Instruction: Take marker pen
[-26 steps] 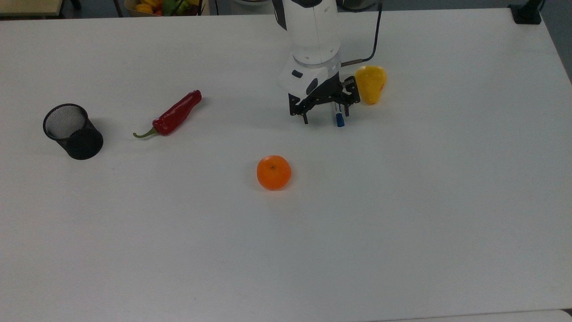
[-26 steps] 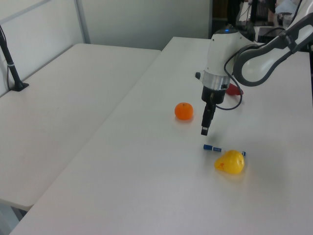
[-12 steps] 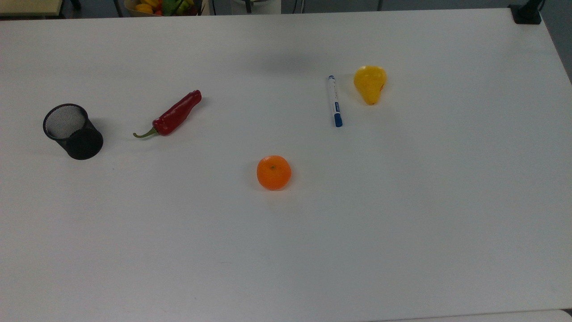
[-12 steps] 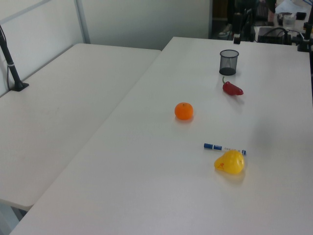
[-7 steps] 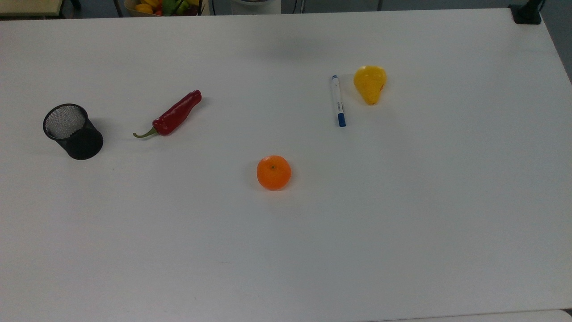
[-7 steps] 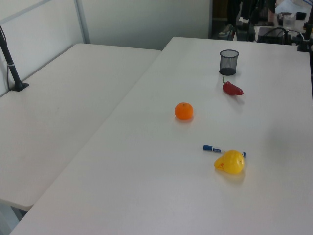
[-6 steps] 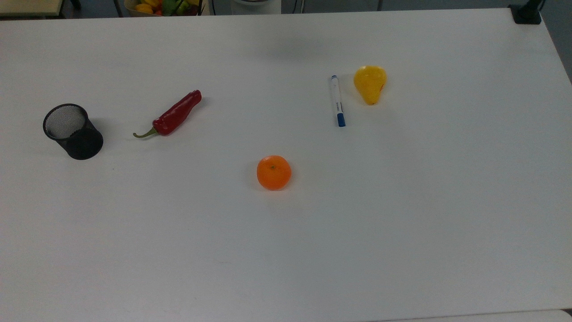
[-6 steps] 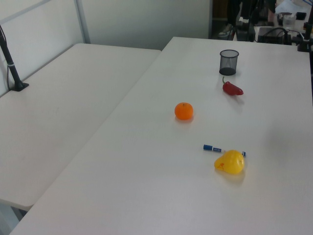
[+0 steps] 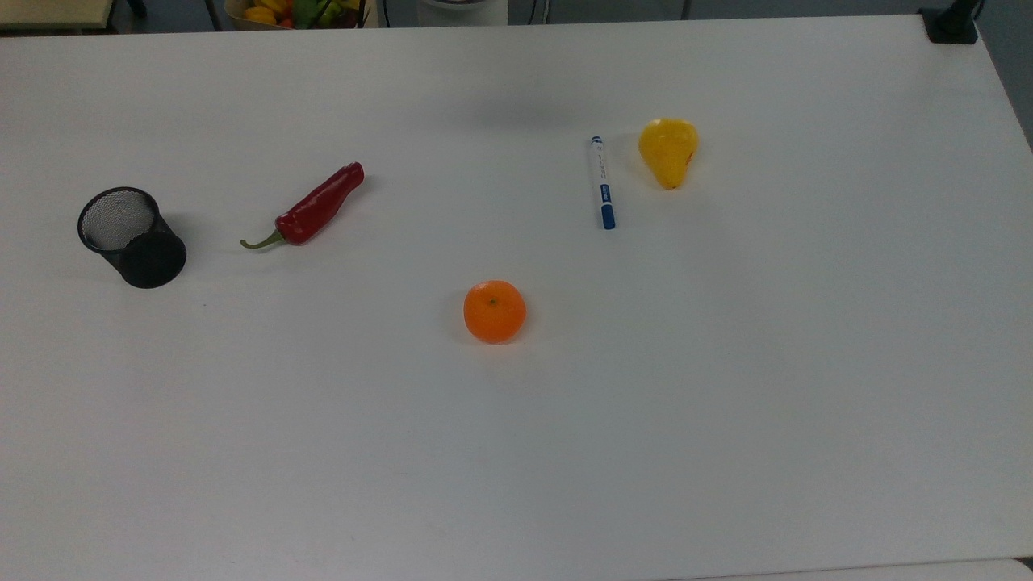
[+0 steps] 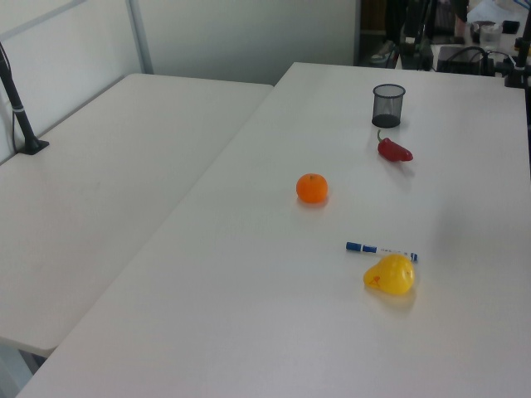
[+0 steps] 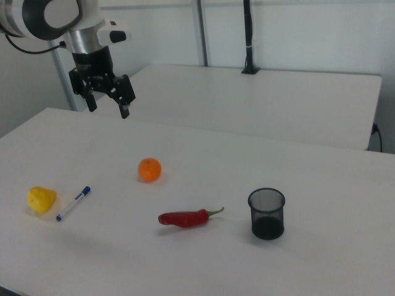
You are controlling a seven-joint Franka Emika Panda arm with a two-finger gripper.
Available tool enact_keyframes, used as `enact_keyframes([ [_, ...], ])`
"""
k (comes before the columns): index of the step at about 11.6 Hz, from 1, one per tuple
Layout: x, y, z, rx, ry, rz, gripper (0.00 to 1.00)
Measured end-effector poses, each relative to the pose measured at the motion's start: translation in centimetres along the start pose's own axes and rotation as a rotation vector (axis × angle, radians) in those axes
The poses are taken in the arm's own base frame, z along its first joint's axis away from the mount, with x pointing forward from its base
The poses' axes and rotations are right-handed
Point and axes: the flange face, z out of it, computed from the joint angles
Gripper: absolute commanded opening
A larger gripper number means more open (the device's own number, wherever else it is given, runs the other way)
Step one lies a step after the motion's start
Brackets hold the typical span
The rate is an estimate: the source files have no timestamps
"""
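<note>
1. The marker pen (image 9: 602,182) lies flat on the white counter (image 9: 726,387), untouched by anything. In the top view it runs nearly up and down the frame, blue cap toward the bottom, just beside the yellow pear (image 9: 668,151) on the top view's left of that fruit, with a clear strip of counter between them.
2. In the left view the marker pen (image 10: 381,250) sits just above the yellow pear (image 10: 390,274); in the right view the marker pen (image 11: 73,203) lies on the right view's right of the pear (image 11: 41,199).
3. The claw (image 11: 108,102) hangs high over the counter in the right view, well apart from the marker, its two fingers spread wide and holding nothing.
4. So nothing of the task looks done: the marker is not gripped and not lifted.
5. What is left, as I judge it: bring the claw over the marker, turn it so the fingers straddle the slim barrel, come down, close and lift.
6. The pear being so close on one side, the finger going down between the two has little room, and a nudge could roll the marker.
7. The orange (image 9: 494,311), the red chilli (image 9: 311,209) and the black mesh cup (image 9: 131,237) lie well apart from the marker and should not get in the way.
</note>
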Motion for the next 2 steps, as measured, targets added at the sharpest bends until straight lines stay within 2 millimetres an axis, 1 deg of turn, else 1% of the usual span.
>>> enact_keyframes([
  [2,0.66,0.19,0.73,-0.002,0.008,-0.03,1.0],
])
